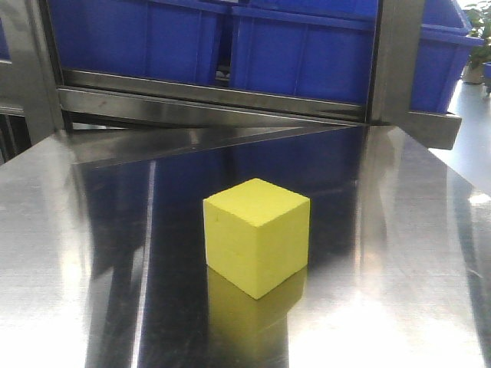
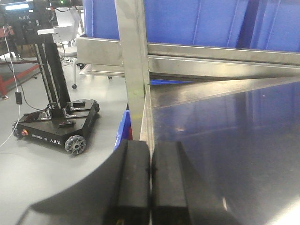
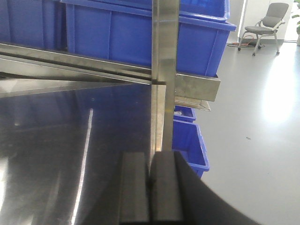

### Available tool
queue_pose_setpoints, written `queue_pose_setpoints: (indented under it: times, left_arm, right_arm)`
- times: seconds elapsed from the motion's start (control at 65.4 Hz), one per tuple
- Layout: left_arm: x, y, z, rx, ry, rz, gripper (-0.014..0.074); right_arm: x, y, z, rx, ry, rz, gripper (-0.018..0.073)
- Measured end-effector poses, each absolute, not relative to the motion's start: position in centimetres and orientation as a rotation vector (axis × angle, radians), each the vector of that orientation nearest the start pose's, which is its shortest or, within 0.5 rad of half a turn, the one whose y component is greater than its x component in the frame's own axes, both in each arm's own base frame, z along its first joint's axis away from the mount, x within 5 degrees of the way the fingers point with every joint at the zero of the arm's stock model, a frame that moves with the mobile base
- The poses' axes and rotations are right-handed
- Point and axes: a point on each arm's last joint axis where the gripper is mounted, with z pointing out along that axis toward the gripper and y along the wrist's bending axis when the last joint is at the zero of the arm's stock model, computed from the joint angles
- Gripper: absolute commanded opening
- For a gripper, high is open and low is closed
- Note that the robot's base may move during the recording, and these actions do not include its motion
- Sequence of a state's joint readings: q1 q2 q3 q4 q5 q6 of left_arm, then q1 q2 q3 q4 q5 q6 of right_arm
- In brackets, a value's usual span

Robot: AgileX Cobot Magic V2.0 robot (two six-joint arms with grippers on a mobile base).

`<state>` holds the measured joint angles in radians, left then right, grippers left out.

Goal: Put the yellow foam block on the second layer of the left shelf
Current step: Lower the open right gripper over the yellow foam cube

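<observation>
Spanning the front view: steel shelf deck (image 1: 399, 230), reflective. Blue plastic bins (image 1: 307, 54) sit on a separate rack behind the deck. Yellow foam block (image 1: 257, 234) rests mid-deck, one corner forward, nothing touching it. Left gripper (image 2: 150, 154), fingers pressed together, level at the deck's left edge. Right gripper (image 3: 151, 164), fingers pressed together, level at the deck's right edge.

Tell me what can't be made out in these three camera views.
yellow foam block: seen in the front view only. Its rear faces are turned away, and neither wrist view frames it.
blue bins: cut off by the front view's top edge, contents unseen.
left gripper and right gripper: outside the front view, so their distance to the block can't be judged.
Shelf layers: the views cut off the tops of the steel posts, so anything higher up can't be seen.
</observation>
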<state>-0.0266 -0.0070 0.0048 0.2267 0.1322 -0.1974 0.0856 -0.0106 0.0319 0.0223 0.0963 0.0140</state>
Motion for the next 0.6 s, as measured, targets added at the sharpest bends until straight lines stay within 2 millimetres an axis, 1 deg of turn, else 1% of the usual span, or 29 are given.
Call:
queue_pose_setpoints:
  times: [0.596]
  left_arm:
    - [5.61, 0.12, 20.02, 0.021, 1.61, 0.024, 0.0136]
  right_arm:
    - [5.67, 0.51, 19.42, -0.041, 1.601, 0.096, 0.0065]
